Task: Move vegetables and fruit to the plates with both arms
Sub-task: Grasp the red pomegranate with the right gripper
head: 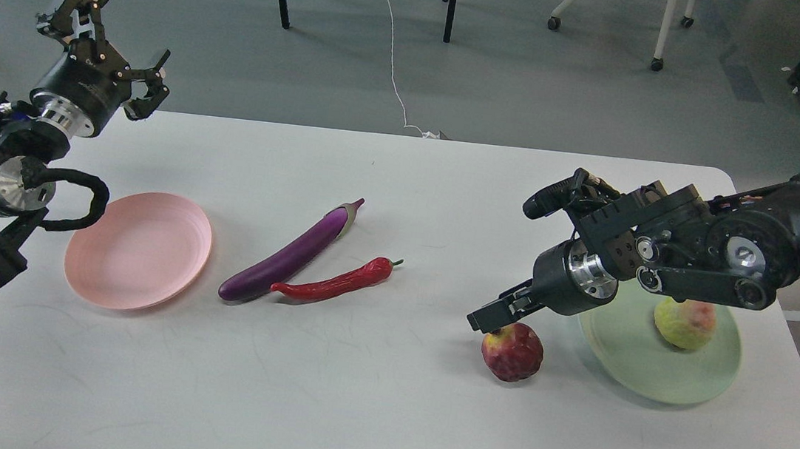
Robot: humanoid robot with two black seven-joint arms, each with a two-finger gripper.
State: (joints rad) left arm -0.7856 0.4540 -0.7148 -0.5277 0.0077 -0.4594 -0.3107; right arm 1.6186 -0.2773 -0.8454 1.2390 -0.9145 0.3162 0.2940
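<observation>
Overhead, left gripper [109, 53] raised, fingers apart; right gripper [499, 311] angled down, just above pomegranate [512, 351], closure unclear

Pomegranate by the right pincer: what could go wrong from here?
1. The pomegranate is round and sits on the bare table just beside the green plate; the right pincer, above its top edge, could nudge it into rolling off.
2. The yellow-green fruit already sits on that plate, so a second round fruit may knock it.
3. The eggplant and chili touch; lifting one may drag the other.
</observation>
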